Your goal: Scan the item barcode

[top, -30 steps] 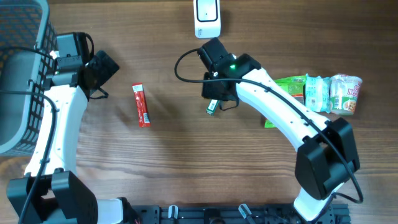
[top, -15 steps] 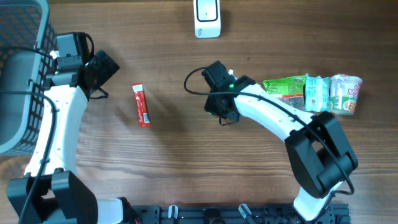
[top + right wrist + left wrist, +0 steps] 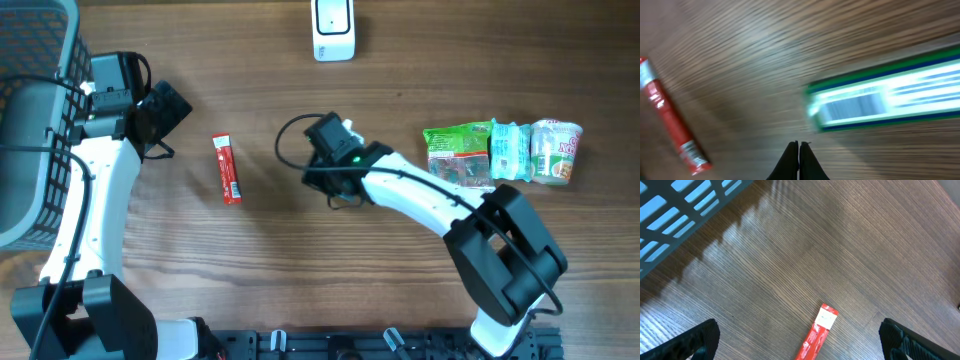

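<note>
Here the right claw (image 3: 799,159), pressed together and empty, hangs over the table (image 3: 740,50) near green stick (image 3: 880,102) and red stick (image 3: 670,120); left claw (image 3: 797,326) spread wide. Probable step: reaching. Next: open, pinch a stick, present barcode to scanner (image 3: 333,25).

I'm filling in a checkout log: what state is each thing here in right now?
Left tool: open, empty.
Right tool: shut, holding nothing.
Red stick packet: lying flat, untouched.
Green stick packet: lying flat, apart from the right tool, blurred.
Scanner: sitting alone, nothing near it.
Basket: standing, only partly in view.
Snack packs: lying side by side.
</note>
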Available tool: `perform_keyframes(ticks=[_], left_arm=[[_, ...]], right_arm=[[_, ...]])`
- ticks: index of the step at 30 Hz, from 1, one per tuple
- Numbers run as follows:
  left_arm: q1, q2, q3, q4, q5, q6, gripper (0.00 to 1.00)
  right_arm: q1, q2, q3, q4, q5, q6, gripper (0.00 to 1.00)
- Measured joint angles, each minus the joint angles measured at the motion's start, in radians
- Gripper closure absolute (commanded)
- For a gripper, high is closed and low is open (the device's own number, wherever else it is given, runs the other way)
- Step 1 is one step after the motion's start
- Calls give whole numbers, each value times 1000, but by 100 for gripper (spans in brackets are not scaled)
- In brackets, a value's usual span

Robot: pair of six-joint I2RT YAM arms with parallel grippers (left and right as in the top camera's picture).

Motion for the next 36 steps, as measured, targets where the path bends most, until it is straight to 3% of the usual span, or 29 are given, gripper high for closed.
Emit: perform_keyframes(ticks=[1, 3, 8, 9, 11, 12, 17, 23, 30, 36], left_arm=[[0, 0, 0, 0, 0, 0, 0], [0, 0, 0, 0, 0, 0, 0], [0, 0, 0, 0, 0, 0, 0], [0, 0, 0, 0, 0, 0, 0], [0, 0, 0, 0, 0, 0, 0], [0, 0, 0, 0, 0, 0, 0], [0, 0, 0, 0, 0, 0, 0], [0, 0, 0, 0, 0, 0, 0], [0, 0, 0, 0, 0, 0, 0], [0, 0, 0, 0, 0, 0, 0]], right_arm=[[6, 0, 0, 10, -1, -9, 96], [11, 0, 0, 24, -20, -59, 80], [-21, -24, 0, 16, -106, -306, 62], [-38, -50, 0, 10, -122, -374, 49], [-80, -126, 0, -16, -144, -517, 34], [-100, -167, 0, -40, -153, -581, 33], [-242, -431, 19, -240, -168, -1163, 26], [-296, -403, -8, -238, -157, -1574, 23], [-296, -222, -38, -172, -161, -1841, 18], [-296, -81, -39, -107, -199, -1928, 21]])
